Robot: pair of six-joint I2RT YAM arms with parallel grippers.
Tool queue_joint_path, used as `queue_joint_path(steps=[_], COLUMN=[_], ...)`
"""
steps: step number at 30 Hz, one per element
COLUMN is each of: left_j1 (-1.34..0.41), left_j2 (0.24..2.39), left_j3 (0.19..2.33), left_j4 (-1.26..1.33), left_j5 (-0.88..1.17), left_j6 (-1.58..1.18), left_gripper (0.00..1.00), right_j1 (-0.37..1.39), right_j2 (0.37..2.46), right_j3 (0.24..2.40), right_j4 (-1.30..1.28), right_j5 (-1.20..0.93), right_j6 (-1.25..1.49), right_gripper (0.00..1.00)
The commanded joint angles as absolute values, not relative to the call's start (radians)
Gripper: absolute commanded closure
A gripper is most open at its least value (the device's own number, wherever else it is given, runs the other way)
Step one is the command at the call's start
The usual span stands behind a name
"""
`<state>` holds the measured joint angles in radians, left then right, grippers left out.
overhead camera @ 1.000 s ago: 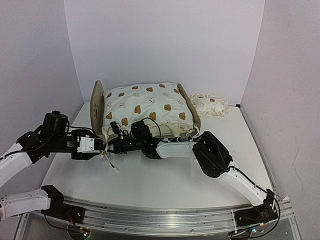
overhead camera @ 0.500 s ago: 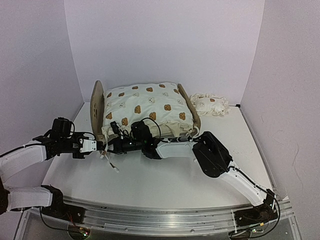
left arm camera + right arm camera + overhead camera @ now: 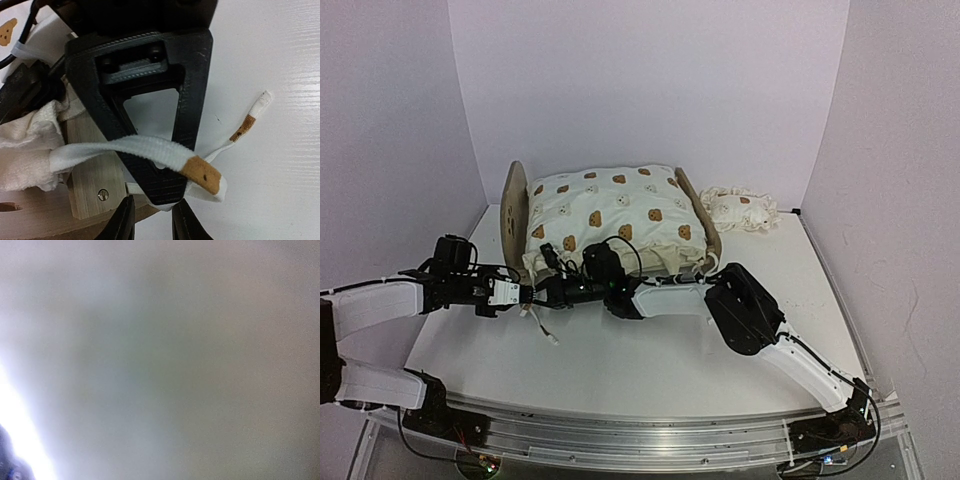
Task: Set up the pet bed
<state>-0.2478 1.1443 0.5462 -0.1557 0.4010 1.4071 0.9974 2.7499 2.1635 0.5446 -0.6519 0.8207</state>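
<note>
Where the two arms meet at the bed's near left corner, I read the grippers first. The left gripper [image 3: 518, 293] comes in low from the left, just above the table [image 3: 650, 365]. In its wrist view its fingers [image 3: 124, 221] stand a narrow way apart. A white tie [image 3: 150, 150] with a brown tip and the point of the right gripper [image 3: 160, 192] lie at that gap. I cannot tell whether the fingers pinch either one.

The right arm stretches flat across the table from the near right, and its gripper meets the left one nose to nose. Its jaws are closed to a point. The tie drapes over them, and I cannot tell whether it is clamped. A second tie [image 3: 542, 330] lies loose on the table just in front of both grippers. The right wrist view is a grey blur.

Behind the grippers, the bed [image 3: 703, 225] sits mid-table toward the back wall, with its rounded headboard [image 3: 513, 205] upright at the left. A light-wood post [image 3: 92, 185] of its frame shows just beside the right gripper. The cushion [image 3: 615, 212], cream with bear faces, lies on the bed. Farthest back, the pillow [image 3: 740, 208] lies on the table right of the bed, near it and not on it.
</note>
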Motion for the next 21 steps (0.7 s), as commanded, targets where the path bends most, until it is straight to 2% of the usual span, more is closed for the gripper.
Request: queue_joint_path(steps=[1, 5, 10, 15, 17, 21], left_j1=[-0.244, -0.244, -0.245, -0.245, -0.244, -0.243], left_j2=[1.183, 1.193, 1.191, 1.179, 1.18, 1.178], left_j3=[0.582, 0.577, 0.589, 0.609, 0.608, 0.61], left_j4=[-0.121, -0.121, -0.124, -0.14, -0.139, -0.127], left_j5=[0.412, 0.415, 0.446, 0.456, 0.422, 0.366], left_j6=[1.397, 1.404, 1.391, 1.351, 1.337, 1.287], left_gripper=[0.78, 0.83, 1.0, 1.0, 1.0, 1.0], right_j1=[1.002, 1.002, 1.0, 0.996, 0.992, 0.992], right_j2=[2.734, 2.734, 2.738, 2.722, 2.664, 2.503], right_j3=[2.163, 2.165, 2.169, 2.119, 2.018, 1.765], right_j4=[0.587, 0.588, 0.587, 0.582, 0.577, 0.557], right_j5=[-0.676, -0.678, -0.68, -0.647, -0.594, -0.434], right_j6=[0.823, 0.822, 0.823, 0.836, 0.814, 0.715], right_gripper=[1.0, 1.0, 1.0, 1.0, 0.99, 0.89])
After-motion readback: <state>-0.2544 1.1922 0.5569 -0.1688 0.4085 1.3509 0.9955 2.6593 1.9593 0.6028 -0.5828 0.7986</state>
